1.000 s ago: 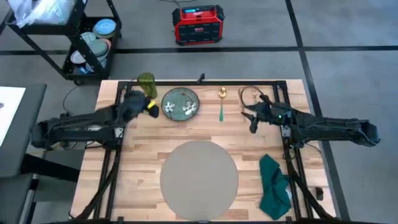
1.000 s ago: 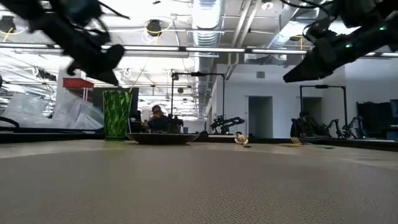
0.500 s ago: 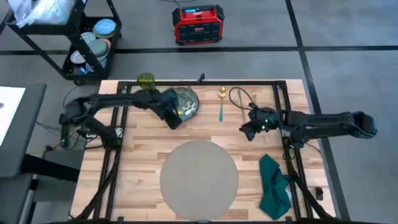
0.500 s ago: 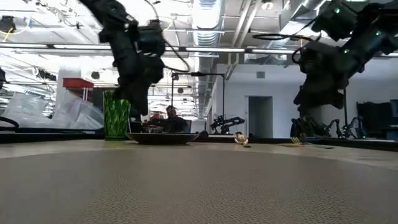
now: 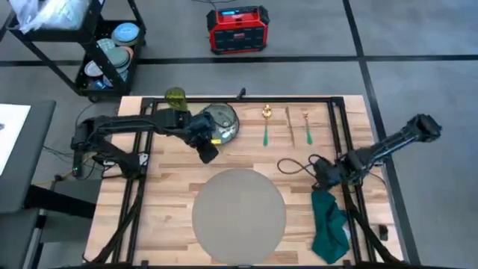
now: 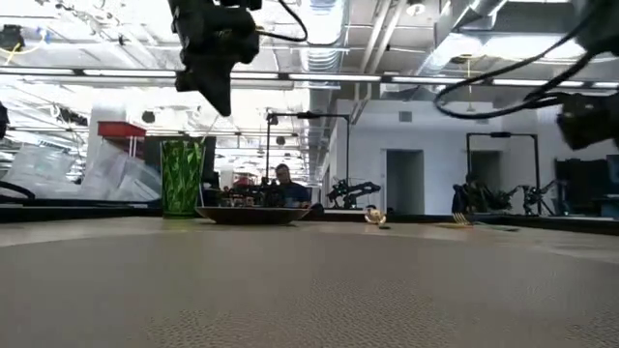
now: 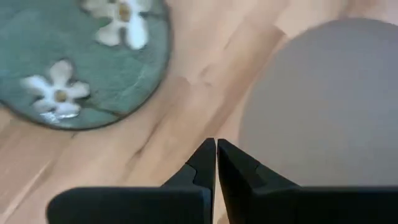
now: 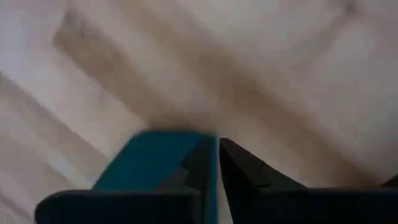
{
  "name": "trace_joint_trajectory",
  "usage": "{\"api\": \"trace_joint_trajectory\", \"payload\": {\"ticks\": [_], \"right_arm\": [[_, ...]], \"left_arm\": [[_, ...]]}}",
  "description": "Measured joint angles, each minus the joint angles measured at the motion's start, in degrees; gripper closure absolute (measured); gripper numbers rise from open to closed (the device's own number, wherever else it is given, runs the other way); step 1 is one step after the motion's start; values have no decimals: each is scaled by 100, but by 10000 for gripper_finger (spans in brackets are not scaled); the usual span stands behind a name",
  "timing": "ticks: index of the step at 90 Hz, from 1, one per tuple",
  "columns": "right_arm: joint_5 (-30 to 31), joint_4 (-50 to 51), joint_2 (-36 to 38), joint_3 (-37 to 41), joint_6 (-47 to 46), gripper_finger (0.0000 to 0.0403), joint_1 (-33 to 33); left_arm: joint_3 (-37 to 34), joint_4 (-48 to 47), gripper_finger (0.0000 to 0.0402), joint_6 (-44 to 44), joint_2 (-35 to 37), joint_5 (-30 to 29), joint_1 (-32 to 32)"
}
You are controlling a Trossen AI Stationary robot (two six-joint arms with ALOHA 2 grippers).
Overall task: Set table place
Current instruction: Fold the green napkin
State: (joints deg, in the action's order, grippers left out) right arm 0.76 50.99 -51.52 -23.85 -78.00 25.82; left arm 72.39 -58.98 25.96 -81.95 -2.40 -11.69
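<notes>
- Nothing yet lies on the placemat (image 5: 239,207); plate (image 5: 222,123), glass (image 5: 175,98), cutlery (image 5: 287,124) and napkin (image 5: 328,223) wait on the counter (image 5: 172,179).
- Left end effector (image 5: 208,151), clenched and empty, is beside the plate.
- Right end effector (image 5: 324,176), clenched and empty, is above the napkin.

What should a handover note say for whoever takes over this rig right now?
Left pincer: shut, empty, hovering above bare wood between the green plate and the placemat.
Right pincer: shut, empty, over the wood at the top edge of the teal napkin.
Things: placemat lies bare at the table's front centre. Plate, green glass and cutlery sit along the far edge; napkin lies right of the placemat.
Done: nothing is on the placemat yet.
Left: move plate, glass, cutlery and napkin into place at the placemat.
</notes>
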Motion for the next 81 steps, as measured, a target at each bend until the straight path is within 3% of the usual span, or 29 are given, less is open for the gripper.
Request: {"api": "trace_joint_trajectory", "payload": {"ticks": [23,65,81], "right_arm": [[-62,-51,-186,94,-944,359,507],[-73,-67,-64,94,-967,221,303],[-100,-324,-247,134,-1130,204,487]], "left_arm": [[-3,-129,402,-3,-2,60,-17],[-8,-109,402,58,-2,58,-28],[-12,-105,402,134,-2,58,-28]]}}
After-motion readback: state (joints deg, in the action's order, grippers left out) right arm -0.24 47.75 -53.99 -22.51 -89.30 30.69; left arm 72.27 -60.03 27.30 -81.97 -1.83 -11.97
